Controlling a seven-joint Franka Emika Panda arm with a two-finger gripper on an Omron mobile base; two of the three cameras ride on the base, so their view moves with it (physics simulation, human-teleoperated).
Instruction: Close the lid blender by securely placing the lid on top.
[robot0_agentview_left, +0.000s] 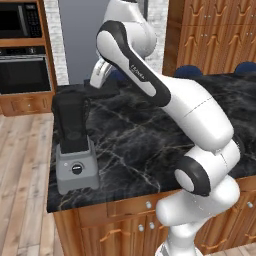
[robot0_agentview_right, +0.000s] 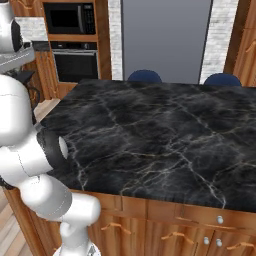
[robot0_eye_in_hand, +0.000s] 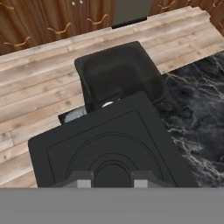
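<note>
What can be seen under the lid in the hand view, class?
Under the lid, held up close to the camera, the blender shows its open dark jar top; beyond it lie wooden floor and marble counter. The lid covers the jar's near side and most of the base.

The blender (robot0_agentview_left: 75, 145) stands upright at the left front corner of the bench. It has a boxy grey base with one round black knob on its front face, and a tall dark jar with a side handle. In the hand view the jar (robot0_eye_in_hand: 118, 74) is seen from above with its top open.

The lid (robot0_eye_in_hand: 109, 148) is a flat, black, squarish cap with raised concentric rings. It sits above the jar, offset from the opening and not seated.
</note>
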